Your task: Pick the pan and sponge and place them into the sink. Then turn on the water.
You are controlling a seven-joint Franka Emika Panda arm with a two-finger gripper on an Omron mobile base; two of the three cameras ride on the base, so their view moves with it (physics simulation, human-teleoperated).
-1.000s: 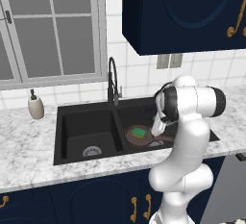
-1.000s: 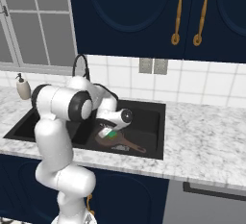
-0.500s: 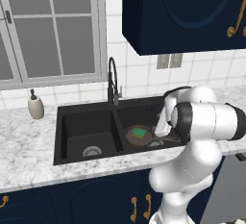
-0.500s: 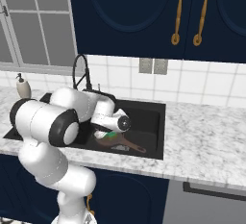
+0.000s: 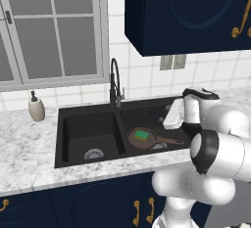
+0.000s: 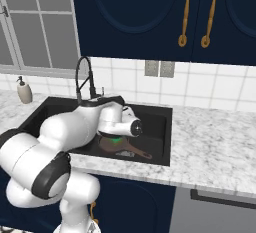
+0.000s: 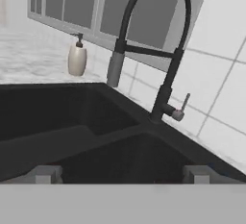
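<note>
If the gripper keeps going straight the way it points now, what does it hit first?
Probably the faucet: the gripper looks straight at its base and small side lever across the sink. Depth is unclear.

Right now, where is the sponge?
The green sponge lies inside the pan, which sits in the right-hand basin of the black sink in the left base view, just right of the divider and below the faucet.

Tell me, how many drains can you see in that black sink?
2. One silver drain sits in the floor of the sink's left basin; the other peeks out in the right basin, beside the pan.
</note>
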